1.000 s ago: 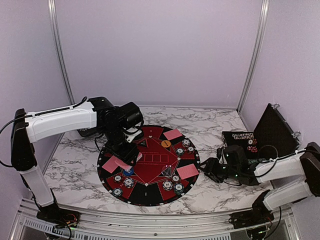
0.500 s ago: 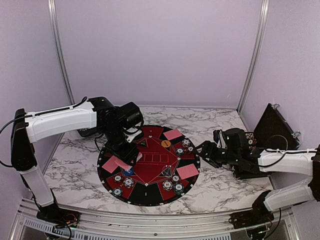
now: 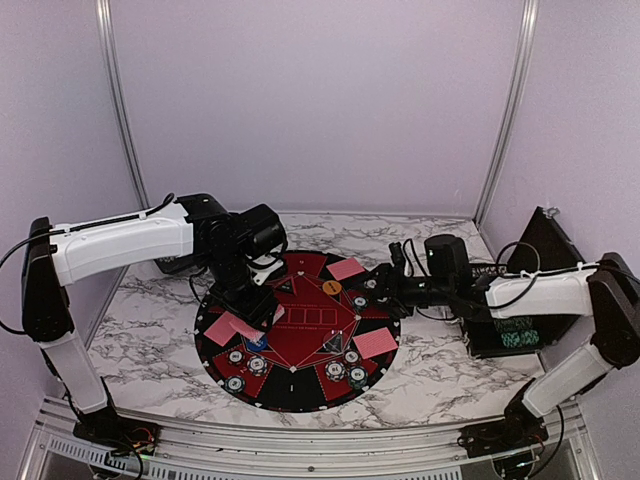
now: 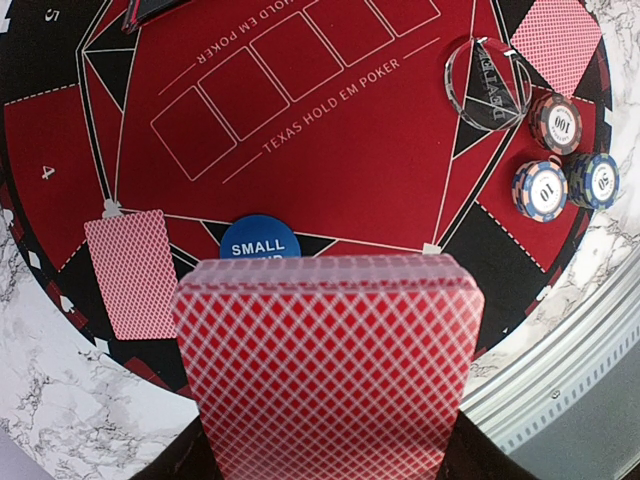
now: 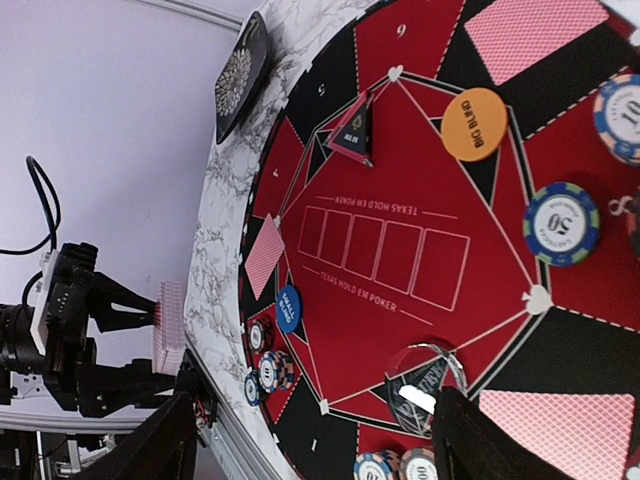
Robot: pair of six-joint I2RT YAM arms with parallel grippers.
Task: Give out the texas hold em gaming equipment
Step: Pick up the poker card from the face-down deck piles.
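Here the round black-and-red mat [image 3: 300, 335] lies under both arms: the left gripper [image 3: 258, 308] hovers over its left side, jaws clamped on a deck of red-backed cards [image 4: 325, 360], while the right gripper [image 3: 380, 290] hangs over its right edge, jaws spread wide. On the outer segments lie single cards [image 3: 375, 343] with striped chips [image 4: 540, 188] beside them, and the orange disc [image 5: 474, 124] and blue marker [image 4: 260, 240] sit nearer the centre.

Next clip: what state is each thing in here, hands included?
left hand, shut on the card deck
right hand, open and empty
dealt cards, face down, flat on the mat
orange disc, flat, text up
blue marker, flat, partly hidden by the deck
black case, lid raised
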